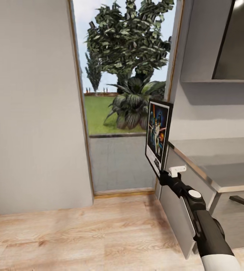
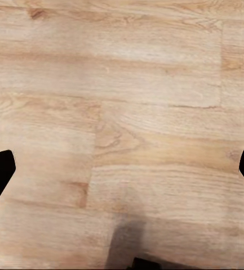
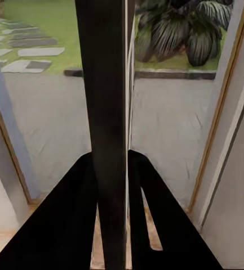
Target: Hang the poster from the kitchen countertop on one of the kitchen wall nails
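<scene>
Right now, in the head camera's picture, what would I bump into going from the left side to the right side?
Plain grey wall → tall glass doorway with the big tree outside → the poster held up in the right hand → the kitchen countertop.

Head faces doorway (image 1: 122, 113); right wrist shares it; left faces floor (image 2: 122, 112).

Open wooden floor (image 1: 80, 233) left, grey cabinet (image 1: 182, 210) crowding right claw (image 1: 166, 174)
</scene>
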Controlling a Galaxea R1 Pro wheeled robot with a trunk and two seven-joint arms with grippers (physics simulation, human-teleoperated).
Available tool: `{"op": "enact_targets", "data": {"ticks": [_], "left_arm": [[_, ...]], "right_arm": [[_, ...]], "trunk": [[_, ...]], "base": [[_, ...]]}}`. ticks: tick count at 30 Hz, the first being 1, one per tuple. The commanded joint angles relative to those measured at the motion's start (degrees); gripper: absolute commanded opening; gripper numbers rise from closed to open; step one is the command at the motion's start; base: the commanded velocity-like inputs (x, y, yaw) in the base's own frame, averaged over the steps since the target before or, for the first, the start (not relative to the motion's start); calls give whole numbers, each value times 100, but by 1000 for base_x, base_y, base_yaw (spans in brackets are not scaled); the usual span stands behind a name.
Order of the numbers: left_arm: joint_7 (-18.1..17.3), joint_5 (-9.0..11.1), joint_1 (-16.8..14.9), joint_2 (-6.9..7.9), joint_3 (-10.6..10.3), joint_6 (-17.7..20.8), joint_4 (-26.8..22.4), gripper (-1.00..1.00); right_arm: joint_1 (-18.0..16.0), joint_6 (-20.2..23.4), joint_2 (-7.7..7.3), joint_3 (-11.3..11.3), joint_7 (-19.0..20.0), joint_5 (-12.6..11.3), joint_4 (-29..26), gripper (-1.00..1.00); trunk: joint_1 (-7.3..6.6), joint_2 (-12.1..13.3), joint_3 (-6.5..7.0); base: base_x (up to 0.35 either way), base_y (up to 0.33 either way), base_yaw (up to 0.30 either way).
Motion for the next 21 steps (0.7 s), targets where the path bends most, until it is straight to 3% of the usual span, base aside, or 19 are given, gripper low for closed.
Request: {"op": "enact_targets", "data": {"ticks": [1, 6, 7, 9, 11, 14, 21], "left_arm": [[1, -1, 1, 0, 2, -9, -4, 100], [-21, 16, 1, 101, 2, 12, -8, 100], [-100, 24, 1, 153, -37, 35, -14, 100], [-113, 54, 1, 147, -54, 55, -19, 100], [-116, 93, 1, 145, -59, 59, -20, 100], [-127, 174, 1, 142, -72, 64, -21, 100], [-130, 198, 1, 143, -77, 66, -27, 100]], "right_arm": [[25, 25, 3, -12, 107, 28, -12, -100], [164, 25, 6, 53, 344, 33, 6, -100], [536, -6, -9, 577, 766, 48, -11, -100], [675, -6, -19, 697, 963, 46, -13, -100], [745, -7, -20, 717, 1119, 48, -14, -100], [856, -7, -53, 735, 1824, 69, -86, -100], [888, -5, -79, 729, 2132, 84, -108, -100]], "trunk": [[-3, -4, -4], [-3, -4, -4], [-3, -4, -4], [-3, -4, -4], [-25, 36, 13], [-91, 157, 51], [-245, 438, 120]], "base": [[-310, 0, 0], [-97, 0, 0], [-8, 0, 0], [-4, 0, 0], [-2, 0, 0], [0, 0, 0], [0, 0, 0]]}}
